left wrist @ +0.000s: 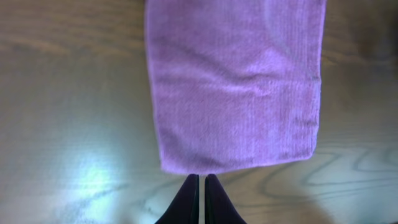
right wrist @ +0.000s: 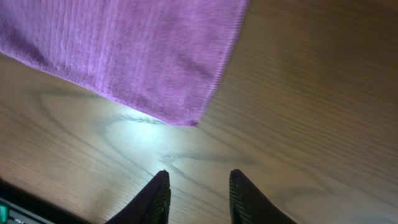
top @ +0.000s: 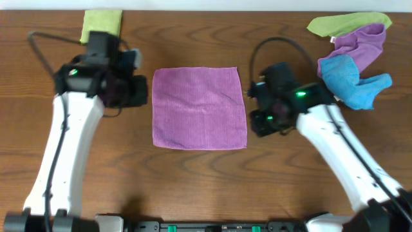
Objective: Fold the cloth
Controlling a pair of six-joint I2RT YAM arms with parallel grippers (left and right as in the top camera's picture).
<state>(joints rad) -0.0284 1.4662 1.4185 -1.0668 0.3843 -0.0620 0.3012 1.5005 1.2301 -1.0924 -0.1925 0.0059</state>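
Left tool (left wrist: 201, 180) pressed together, right tool (right wrist: 199, 177) parted, empty — cloth (top: 199, 107) flat on wooden table (top: 206, 180).

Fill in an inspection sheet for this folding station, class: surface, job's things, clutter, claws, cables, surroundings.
Surface: wooden table, glare patches in wrist views.
Job's things: violet cloth, flat, unfolded, between the arms.
Clutter: green cloth far left; heap far right of lime cloth, crumpled purple cloth, blue cloth.
Claws: left claw shut, right claw open; both off the cloth, holding nothing.
Cables: black cable by left arm; black loop by right arm.
Surroundings: dark base strip at near edge.
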